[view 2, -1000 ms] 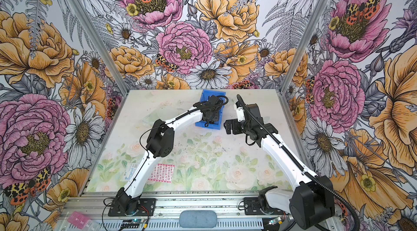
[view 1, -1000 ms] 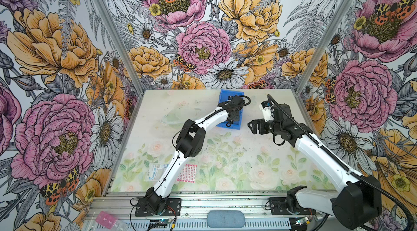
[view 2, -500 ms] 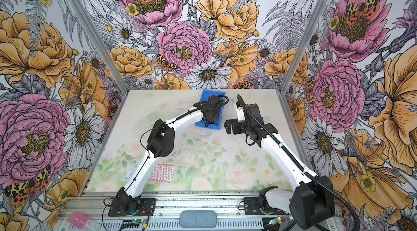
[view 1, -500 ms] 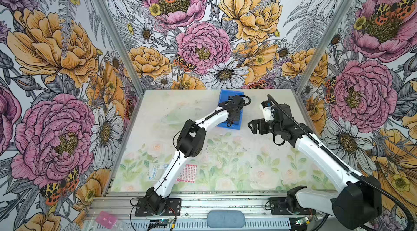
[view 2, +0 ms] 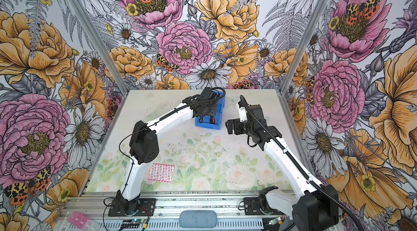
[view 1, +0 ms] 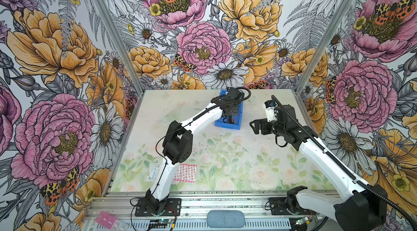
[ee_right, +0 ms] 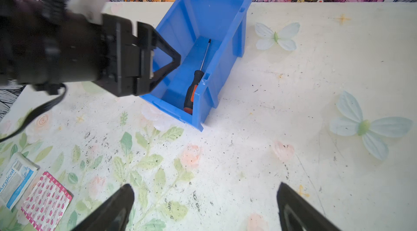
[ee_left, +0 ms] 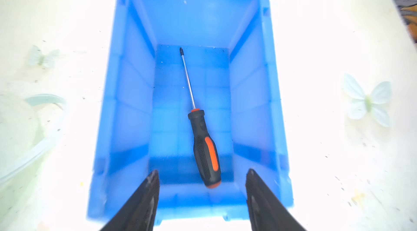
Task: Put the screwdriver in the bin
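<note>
Blue bin point(ee_left: 133, 83) holds the screwdriver point(ee_left: 204, 148); left claw point(ee_left: 202, 171) spread above, touching nothing.

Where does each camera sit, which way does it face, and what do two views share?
Top views: high at the front, looking down on table and bin; left arm, right arm show.
Left wrist: above the bin, looking down at the screwdriver; open left gripper shows.
Right wrist: beside the bin, facing it; open right gripper shows.
Shared: both wrist views show the screwdriver in the bin.
</note>
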Robot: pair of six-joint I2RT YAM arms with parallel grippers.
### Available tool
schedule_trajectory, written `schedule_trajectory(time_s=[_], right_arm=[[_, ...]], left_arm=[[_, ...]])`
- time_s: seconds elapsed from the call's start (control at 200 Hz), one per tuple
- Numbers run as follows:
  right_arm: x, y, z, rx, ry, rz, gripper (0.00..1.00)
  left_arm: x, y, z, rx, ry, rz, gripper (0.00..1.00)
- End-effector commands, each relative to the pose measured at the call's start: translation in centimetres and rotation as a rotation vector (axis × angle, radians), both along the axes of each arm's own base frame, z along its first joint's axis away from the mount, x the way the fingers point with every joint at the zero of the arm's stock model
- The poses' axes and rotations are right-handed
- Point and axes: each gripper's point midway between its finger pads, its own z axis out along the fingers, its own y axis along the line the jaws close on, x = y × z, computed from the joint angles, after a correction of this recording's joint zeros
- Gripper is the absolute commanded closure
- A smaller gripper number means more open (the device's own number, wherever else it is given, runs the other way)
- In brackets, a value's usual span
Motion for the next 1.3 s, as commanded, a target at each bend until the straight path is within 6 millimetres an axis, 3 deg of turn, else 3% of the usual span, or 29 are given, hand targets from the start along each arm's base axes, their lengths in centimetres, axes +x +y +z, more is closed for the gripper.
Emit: schedule_trajectory(time_s=[0.0,0.105,0.13,0.185,0.485,0.57,0.676,0.836,0.926,1.086,1.186,1.296], right_arm=[[0.4,-0.8,0.6,-0.003,-0.031,-0.05,0.01],[0.9,-1.8,0.6,-0.026,-0.038,-0.103,0.0],[1.0,-2.2,0.5,-0.034,-0.037,-0.126,0.0],[1.3,-2.9,0.3,-0.031,-0.028,-0.158,0.01],[3.2,-5.3,-1.2,0.014,0.021,-0.26,0.01],[3.2,-6.8,-1.8,-0.002,0.012,-0.334,0.0],[2.7,-8.0,-1.9,-0.021,-0.025,-0.38,0.0],[0.7,-11.2,-2.6,-0.129,-0.183,-0.455,0.0],[-0.9,-12.6,-3.7,-0.167,-0.232,-0.489,0.01],[-3.0,-13.9,-6.2,-0.211,-0.234,-0.522,0.0],[-3.7,-15.3,-7.3,-0.262,-0.25,-0.575,0.0],[-3.7,-15.7,-8.7,-0.287,-0.287,-0.573,0.01]], left_arm=[[-2.2,1.1,3.2,0.026,-0.085,-0.044,0.26],[-4.4,3.7,4.3,0.047,-0.117,-0.036,0.13],[-5.1,4.7,5.8,0.031,-0.147,-0.024,0.1],[-6.2,7.0,6.3,0.025,-0.184,0.008,0.02],[-10.0,21.2,6.1,0.034,-0.301,0.216,0.01],[-10.7,25.5,5.4,0.106,-0.35,0.324,0.01],[-11.7,29.3,4.3,0.168,-0.402,0.406,0.01],[-12.8,35.0,-0.5,0.229,-0.32,0.516,0.01],[-13.2,35.7,-2.1,0.168,-0.3,0.516,0.01],[-13.8,35.8,-2.4,0.159,-0.448,0.447,0.01],[-14.2,36.7,-2.5,0.123,-0.564,0.477,0.01],[-13.4,37.5,-2.7,0.111,-0.557,0.492,0.01]])
